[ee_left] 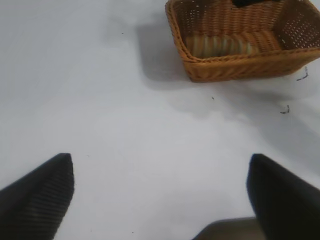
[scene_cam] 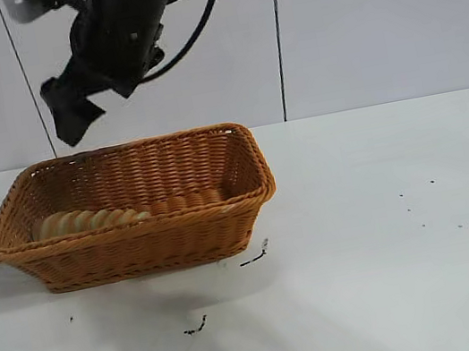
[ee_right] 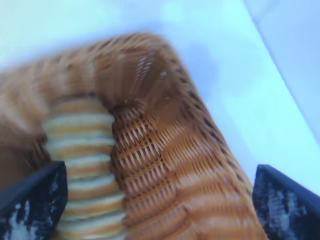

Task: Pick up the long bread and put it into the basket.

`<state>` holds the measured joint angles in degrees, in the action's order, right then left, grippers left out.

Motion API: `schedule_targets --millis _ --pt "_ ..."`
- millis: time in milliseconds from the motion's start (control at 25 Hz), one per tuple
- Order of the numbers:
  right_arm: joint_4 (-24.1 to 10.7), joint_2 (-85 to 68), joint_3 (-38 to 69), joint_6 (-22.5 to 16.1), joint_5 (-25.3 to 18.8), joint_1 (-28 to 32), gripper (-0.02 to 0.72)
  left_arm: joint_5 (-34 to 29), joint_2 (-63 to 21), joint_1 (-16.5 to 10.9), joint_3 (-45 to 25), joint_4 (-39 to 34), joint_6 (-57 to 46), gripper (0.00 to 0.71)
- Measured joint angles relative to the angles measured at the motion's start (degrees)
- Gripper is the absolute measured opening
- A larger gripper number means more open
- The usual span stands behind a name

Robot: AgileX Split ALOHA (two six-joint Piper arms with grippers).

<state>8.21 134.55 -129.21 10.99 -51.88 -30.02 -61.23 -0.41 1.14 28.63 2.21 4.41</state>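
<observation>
The long bread (scene_cam: 88, 221) lies inside the basket (scene_cam: 138, 247) along its near wall; the right gripper (ee_right: 160, 200) hangs above, spread wide and empty.

white table (scene_cam: 397, 274) | small dark specks (scene_cam: 198, 327) on it | pale panelled wall (scene_cam: 370, 15) behind

wall (scene_cam: 370, 15): pale panels, dark seams | table (scene_cam: 397, 274): white, specked
</observation>
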Motion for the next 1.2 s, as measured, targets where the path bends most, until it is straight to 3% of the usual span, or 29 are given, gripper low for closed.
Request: schedule_targets --millis 280,640,1040,1200 --pt "-1.02 0.00 0.00 -1.16 -2.09 13.37 0.690 0.00 0.00 0.00 0.00 0.00 0.00 0.692" --pt "-1.64 0.00 0.00 -1.56 -8.63 27.50 0.690 0.00 0.00 0.00 0.00 0.00 0.00 0.692" --pt "-1.45 -0.42 0.00 -1.88 -17.05 29.59 0.690 0.00 0.00 0.00 0.00 0.00 0.00 0.692" --pt "-1.45 -1.58 0.00 -3.51 -17.71 29.59 0.690 0.00 0.00 0.00 0.00 0.00 0.00 0.692"
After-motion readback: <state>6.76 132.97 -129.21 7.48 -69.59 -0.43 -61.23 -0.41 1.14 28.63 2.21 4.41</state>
